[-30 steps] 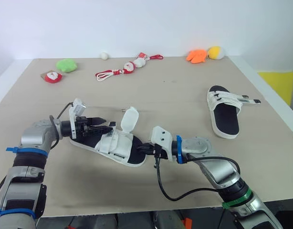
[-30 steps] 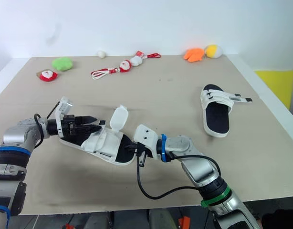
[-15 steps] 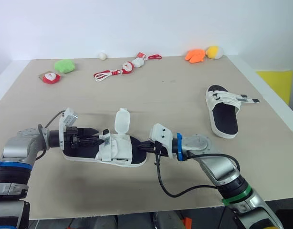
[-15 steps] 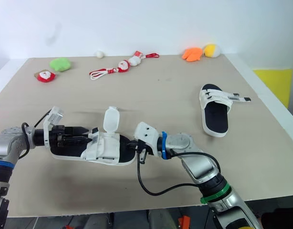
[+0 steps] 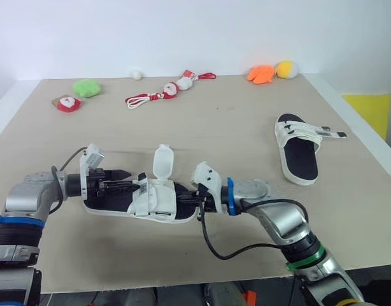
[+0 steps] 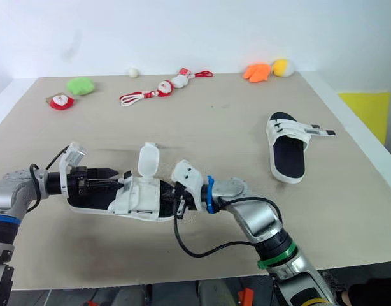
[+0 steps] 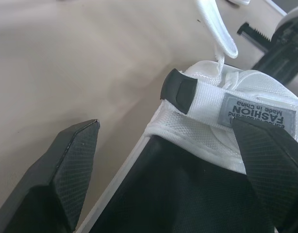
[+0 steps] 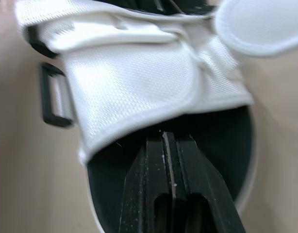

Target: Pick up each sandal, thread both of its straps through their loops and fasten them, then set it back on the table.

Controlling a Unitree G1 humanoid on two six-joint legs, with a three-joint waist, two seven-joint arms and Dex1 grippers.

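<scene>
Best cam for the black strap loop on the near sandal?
Right wrist view: the black loop shows whole beside the sandal's white upper. In the eye views it is too small to tell. The left wrist view shows the strap's black tip.

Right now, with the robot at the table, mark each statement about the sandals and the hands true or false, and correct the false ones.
1. The near sandal lies between the left hand and the right hand. True.
2. The left hand's fingers are shut tight. False: they are open, one on each side of the sandal's edge.
3. One strap of the near sandal stands up unfastened. True.
4. The far sandal lies beside the robot's left arm. False: it lies on the robot's right side of the table, apart from both hands.
5. The right hand's fingers are closed together. True.
</scene>
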